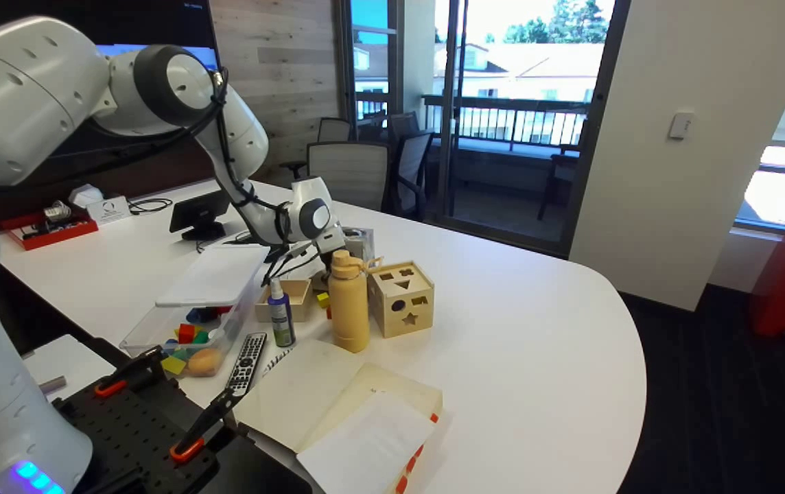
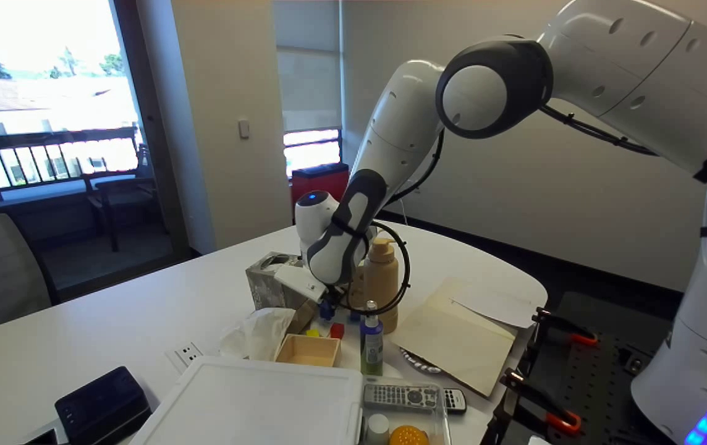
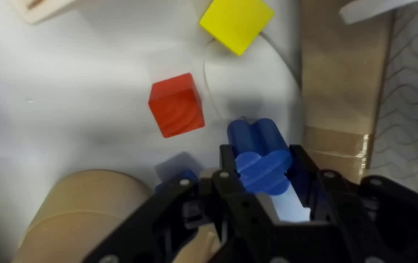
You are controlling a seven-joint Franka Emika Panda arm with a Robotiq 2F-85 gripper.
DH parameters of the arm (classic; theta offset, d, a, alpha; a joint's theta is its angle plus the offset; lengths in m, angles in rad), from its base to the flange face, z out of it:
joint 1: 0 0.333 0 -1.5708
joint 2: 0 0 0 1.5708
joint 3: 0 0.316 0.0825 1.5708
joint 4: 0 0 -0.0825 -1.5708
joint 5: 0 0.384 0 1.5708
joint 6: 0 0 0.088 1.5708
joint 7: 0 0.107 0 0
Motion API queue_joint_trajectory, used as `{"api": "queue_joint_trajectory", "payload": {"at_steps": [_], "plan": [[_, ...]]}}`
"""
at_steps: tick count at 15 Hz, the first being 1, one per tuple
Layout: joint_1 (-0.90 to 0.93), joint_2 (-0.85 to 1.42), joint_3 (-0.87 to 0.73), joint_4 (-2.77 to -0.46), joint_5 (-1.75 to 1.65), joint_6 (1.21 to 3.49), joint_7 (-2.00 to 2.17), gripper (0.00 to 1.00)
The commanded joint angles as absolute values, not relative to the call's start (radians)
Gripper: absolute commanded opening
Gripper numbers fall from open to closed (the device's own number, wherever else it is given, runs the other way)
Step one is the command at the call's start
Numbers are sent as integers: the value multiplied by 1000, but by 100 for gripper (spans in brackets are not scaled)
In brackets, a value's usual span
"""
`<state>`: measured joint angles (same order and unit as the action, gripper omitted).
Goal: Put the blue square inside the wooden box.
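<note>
My gripper [image 3: 262, 160] is shut on a blue clover-shaped block [image 3: 263, 171], with a finger on each side of it. In an exterior view the gripper [image 2: 330, 295] holds this block [image 2: 327, 309] low beside the tissue box. A second blue block [image 3: 182, 176] is mostly hidden behind a finger in the wrist view; its shape cannot be told. It also shows in an exterior view [image 2: 355, 315]. The wooden box [image 1: 412, 293], a light cube with shaped holes, stands right of the yellow bottle; elsewhere it is mostly hidden behind the bottle and arm [image 2: 357, 285].
A red block [image 3: 178, 109] and a yellow block [image 3: 236, 23] lie near the gripper. A tall yellow bottle [image 1: 350, 309], spray bottle [image 1: 281, 319], shallow wooden tray [image 2: 308, 351] and grey tissue box [image 2: 264, 287] crowd around it. A clear bin [image 1: 152, 329] holds several blocks.
</note>
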<state>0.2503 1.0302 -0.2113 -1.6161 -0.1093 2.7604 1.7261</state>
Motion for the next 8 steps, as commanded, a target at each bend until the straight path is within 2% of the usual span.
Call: {"api": "queue_joint_trajectory", "payload": {"at_steps": [1,8], "plan": [[315,912,-242,-1658,-117,2685,1663,15],[328,731,-255,-1646,-176,2504,1590,15]]}}
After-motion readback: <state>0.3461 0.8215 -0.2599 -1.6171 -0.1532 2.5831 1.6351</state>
